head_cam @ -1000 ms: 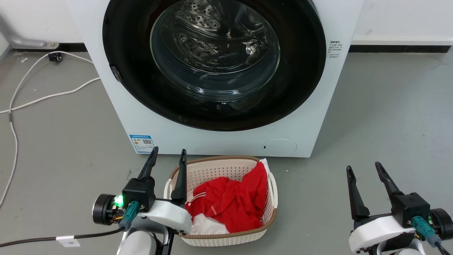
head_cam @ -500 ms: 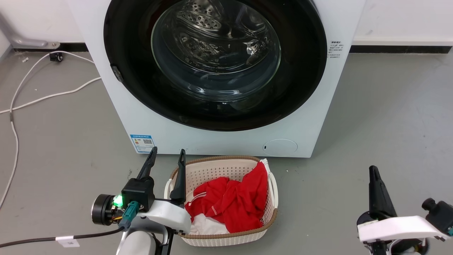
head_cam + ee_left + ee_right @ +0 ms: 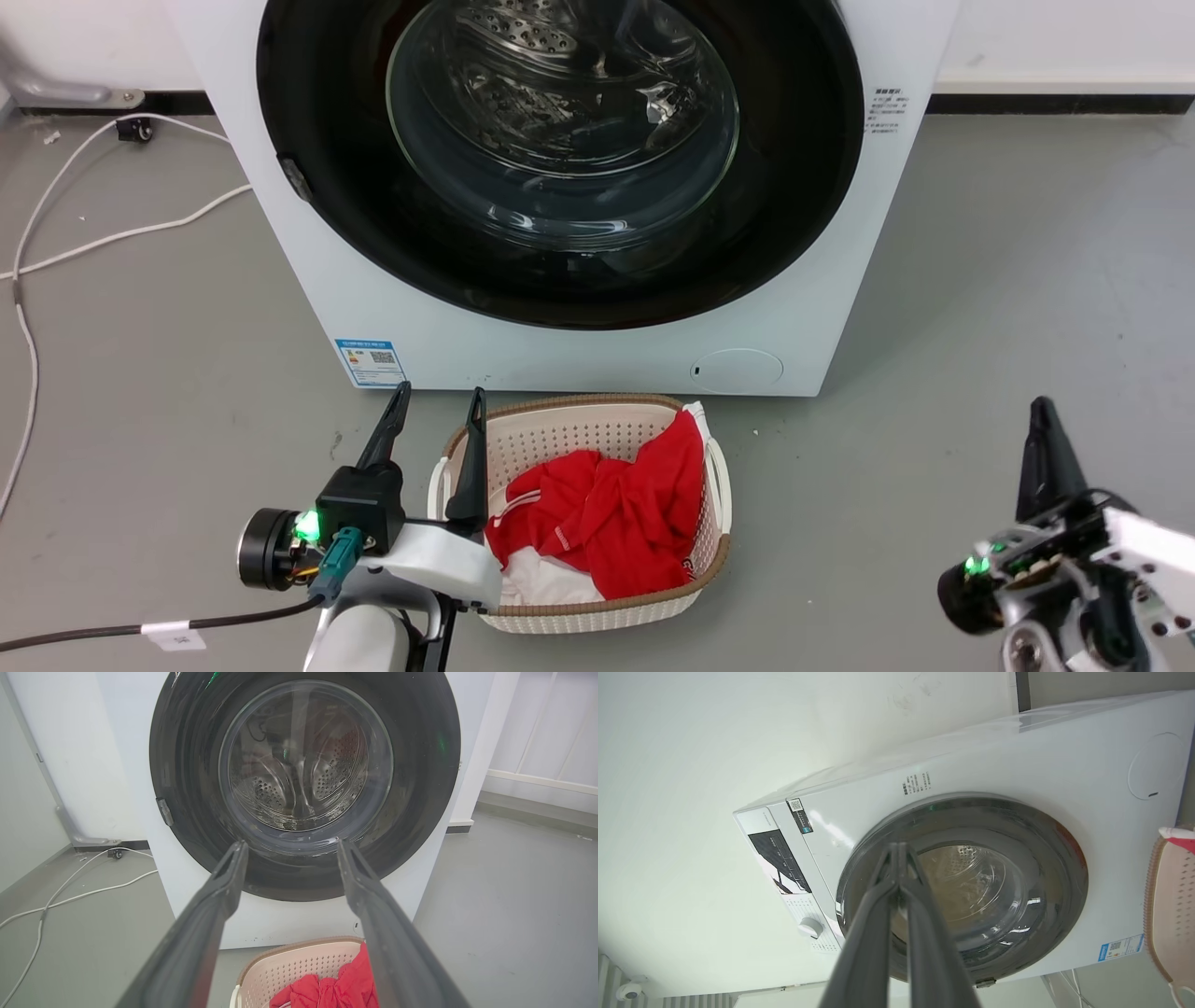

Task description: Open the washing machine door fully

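1. Washing machine door (image 3: 560, 159): a round, glossy black ring around a bulging clear glass bowl, with the perforated steel drum (image 3: 334, 772) visible through it. It lies shut, flush against the front, at 12 o'clock of my head view. A small latch tab (image 3: 297, 179) sits at the ring's 9 o'clock.
2. Washing machine (image 3: 523, 350): a white box on the grey floor (image 3: 980, 280). The blue label (image 3: 371, 361) is at the door's 7 o'clock and the round cap (image 3: 738, 371) at its 5 o'clock.
3. Laundry basket (image 3: 579, 408): beige and perforated, just in front of the machine at 6 o'clock. It holds a red garment (image 3: 607, 523) over white cloth (image 3: 551, 583).
4. My left gripper (image 3: 441, 397): at 7 o'clock, fingers spread and empty, aimed at the door. One finger is beside the basket's left rim.
5. My right gripper (image 3: 896, 849): at 4 o'clock, fingers pressed tip to tip, gripping nothing, well apart from the door.
6. White cable (image 3: 93, 243): on the floor at 9 o'clock.
7. Change: a second ago my right gripper stood with fingers spread and pointing up. It has since rolled onto its side and closed. The door is as shut as before and my left gripper is unchanged. The slight shift of the whole head view is the camera's.
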Robot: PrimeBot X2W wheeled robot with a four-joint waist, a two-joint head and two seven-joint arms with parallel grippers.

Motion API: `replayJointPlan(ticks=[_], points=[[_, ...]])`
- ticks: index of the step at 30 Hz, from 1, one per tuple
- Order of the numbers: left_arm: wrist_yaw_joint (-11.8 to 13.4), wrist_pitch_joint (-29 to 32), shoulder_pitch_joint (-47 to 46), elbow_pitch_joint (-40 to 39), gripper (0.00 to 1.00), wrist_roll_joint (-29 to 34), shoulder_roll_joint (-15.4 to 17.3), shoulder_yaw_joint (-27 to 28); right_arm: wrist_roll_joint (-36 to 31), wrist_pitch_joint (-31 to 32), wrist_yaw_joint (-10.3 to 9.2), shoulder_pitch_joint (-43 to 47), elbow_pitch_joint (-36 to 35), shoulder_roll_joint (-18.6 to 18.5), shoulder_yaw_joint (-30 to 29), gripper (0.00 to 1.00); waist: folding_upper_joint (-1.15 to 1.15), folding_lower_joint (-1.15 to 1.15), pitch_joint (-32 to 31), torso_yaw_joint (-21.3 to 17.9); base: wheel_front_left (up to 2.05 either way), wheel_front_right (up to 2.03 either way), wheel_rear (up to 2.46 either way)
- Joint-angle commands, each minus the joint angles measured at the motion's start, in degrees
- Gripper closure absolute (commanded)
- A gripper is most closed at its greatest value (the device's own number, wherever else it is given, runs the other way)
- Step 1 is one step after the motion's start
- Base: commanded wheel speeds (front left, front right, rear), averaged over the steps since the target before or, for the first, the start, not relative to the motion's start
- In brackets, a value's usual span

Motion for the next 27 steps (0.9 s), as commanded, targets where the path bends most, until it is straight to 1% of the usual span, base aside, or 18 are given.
replayJointPlan(ticks=[1, 3, 9, 14, 19, 27], points=[[0.1, -0.2, -0.8, -0.3, 0.0, -0.1, 0.1, 0.1, 2.6, 1.2, 0.0, -1.8, 0.9, -0.1, -1.5, 1.0, 0.0, 0.0, 0.5, -0.1, 0.0, 0.0, 0.0], [0.1, -0.2, -1.0, -0.5, 0.0, -0.1, 0.1, 0.1, 4.9, 2.9, 0.0, -3.7, 2.7, -1.0, -3.1, 1.0, 0.0, 0.0, 1.2, -0.1, 0.0, 0.0, 0.0], [-0.1, -0.1, -2.2, -1.0, 0.0, 0.0, 0.1, -0.2, 10.1, 7.8, 0.0, -11.9, 10.7, -5.4, -6.6, 1.0, 0.0, 0.0, 3.5, 0.2, 0.0, 0.0, 0.0], [-0.2, -0.2, -3.3, -1.4, 0.0, -0.1, 0.1, -0.4, 11.3, 11.6, 0.0, -19.3, 17.1, -10.6, -6.5, 1.0, 0.0, 0.0, 5.6, 0.6, 0.0, 0.0, 0.0], [-0.3, -0.2, -4.2, -2.0, 0.0, -0.2, 0.1, -0.7, 10.3, 15.3, 0.0, -26.3, 22.1, -16.5, -4.6, 1.0, 0.0, 0.0, 7.4, 1.0, 0.0, 0.0, 0.0], [-0.6, -0.1, -5.6, -3.4, 0.0, 0.0, 0.1, -0.9, 8.6, 22.9, 0.0, -38.0, 27.6, -24.2, 2.7, 1.0, 0.0, 0.0, 11.3, 1.5, 0.0, 0.0, 0.0]])
